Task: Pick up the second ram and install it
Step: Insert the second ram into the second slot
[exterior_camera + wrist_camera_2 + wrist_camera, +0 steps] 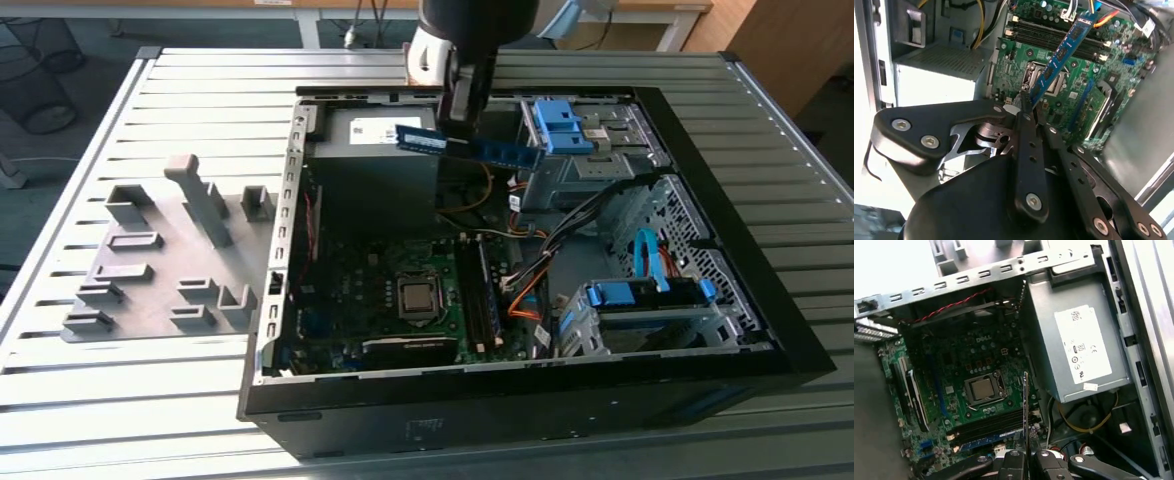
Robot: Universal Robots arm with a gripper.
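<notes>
The gripper point(457, 130) hangs over the open computer case point(534, 395), which lies on its side on the slatted metal worktop point(200, 90). In the second wrist view the fingers point(1024, 125) are pressed onto the second ram point(1061, 52) near its middle, pinching it, and the rest of the blue stick projects free beyond the tips. In the exterior view the second ram point(507, 152) is held roughly level in the air above the upper part of the case, beside the power-supply box point(367, 150) and clear of the motherboard point(360, 290). In the first wrist view the stick point(1025, 410) appears edge-on, rising from the gripper point(1026, 456) in front of the board, near the processor socket point(983, 389) and the memory slots point(989, 424); it is not seated in any slot. Pale grey holder blocks point(147, 270) stand on the worktop on the exterior view's left of the case.
</notes>
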